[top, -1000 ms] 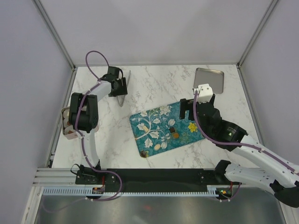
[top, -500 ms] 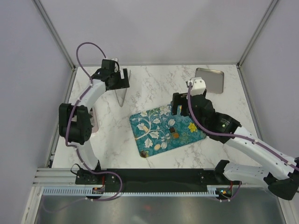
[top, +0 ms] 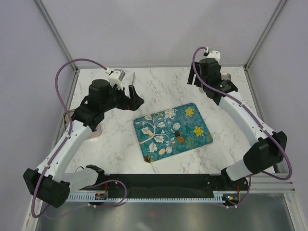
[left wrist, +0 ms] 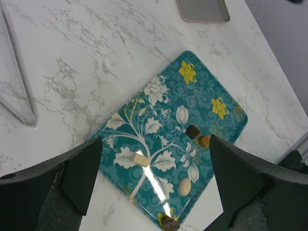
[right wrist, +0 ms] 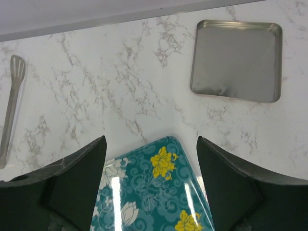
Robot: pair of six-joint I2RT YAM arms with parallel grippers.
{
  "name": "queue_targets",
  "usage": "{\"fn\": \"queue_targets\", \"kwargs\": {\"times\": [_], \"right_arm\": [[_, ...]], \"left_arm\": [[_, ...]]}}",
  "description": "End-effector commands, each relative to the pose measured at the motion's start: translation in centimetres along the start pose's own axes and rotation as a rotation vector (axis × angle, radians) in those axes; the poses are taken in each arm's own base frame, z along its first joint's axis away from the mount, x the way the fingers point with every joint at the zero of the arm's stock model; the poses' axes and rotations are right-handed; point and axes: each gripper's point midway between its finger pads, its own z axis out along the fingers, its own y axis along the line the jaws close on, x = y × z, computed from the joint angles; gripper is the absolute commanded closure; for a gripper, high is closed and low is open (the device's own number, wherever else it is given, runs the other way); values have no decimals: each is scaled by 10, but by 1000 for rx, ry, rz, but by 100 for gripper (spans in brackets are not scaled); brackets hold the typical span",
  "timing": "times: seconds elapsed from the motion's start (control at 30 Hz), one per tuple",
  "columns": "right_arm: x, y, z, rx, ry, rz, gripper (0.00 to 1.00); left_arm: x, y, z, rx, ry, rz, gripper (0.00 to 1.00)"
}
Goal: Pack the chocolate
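Left gripper (left wrist: 155, 143) spread wide and empty, chocolate (left wrist: 192, 131) scattered on the teal tray (left wrist: 231, 115) ahead of and below its open jaws, right gripper (right wrist: 150, 142) equally wide, nothing held, tray's far corner under it

The white marble table (top: 163, 89) is carrying four things, all lying apart — a teal floral tray (top: 161, 129), a steel tray (right wrist: 236, 60), metal tongs (right wrist: 16, 72) and a pink box.

The top camera looks steeply down from behind the arm bases over the whole table (top: 163, 89). Both wrist cameras look down from high up: the left gripper (left wrist: 155, 140) frames most of the tray (left wrist: 144, 110), the right gripper (right wrist: 150, 140) the pan (right wrist: 236, 60) and the tray's far corner, which all three views share.
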Motion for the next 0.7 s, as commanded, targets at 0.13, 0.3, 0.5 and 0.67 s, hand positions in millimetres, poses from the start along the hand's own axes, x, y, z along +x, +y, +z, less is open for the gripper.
{"fn": "queue_targets", "kwargs": {"times": [0.13, 0.3, 0.5, 0.67], "right_arm": [[-40, -43, 89, 132, -63, 58, 25], [-13, -85, 164, 302, -5, 77, 27], [4, -108, 228, 339, 30, 88, 28], [24, -114, 267, 293, 63, 107, 30]], "left_arm": [[43, -12, -38, 84, -15, -2, 0], [70, -22, -51, 166, 14, 14, 0], [94, -23, -54, 195, 59, -4, 1], [104, -28, -51, 228, 98, -26, 1]]}}
